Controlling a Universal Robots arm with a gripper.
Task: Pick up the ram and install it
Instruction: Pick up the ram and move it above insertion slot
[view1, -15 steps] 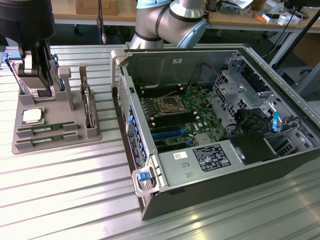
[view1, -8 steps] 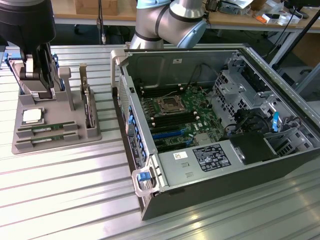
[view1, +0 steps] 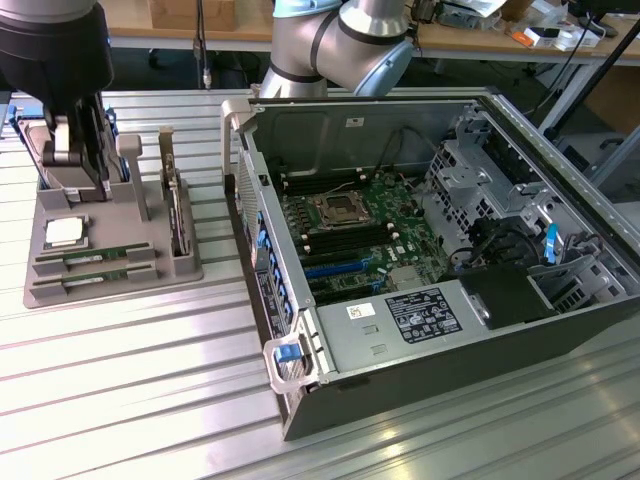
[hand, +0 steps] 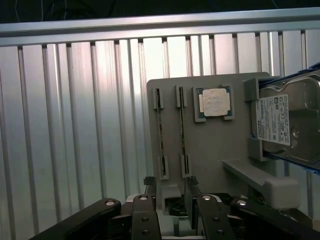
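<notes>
Exterior view: gripper (view1: 85, 180) hanging over far end of grey holder tray (view1: 40, 295), at 10 o'clock of frame. Ram (view1: 97, 257) lying in tray slot, twin stick (view1: 97, 276) just beside, CPU (view1: 63, 232) at its 11 o'clock. Open computer case (view1: 600, 250) at 3 o'clock of tray. Motherboard (view1: 350, 225) slots plainly visible.

Wrist view: jaws well apart, nothing held. Fingertips (hand: 148, 182) short of both sticks. Ram (hand: 182, 132) seen edge-on. Hard drive (hand: 280, 120) cut off by frame. Judged step: approach for pick, not yet grasped. Grasp calls for centring on one stick, clear of its twin.
</notes>
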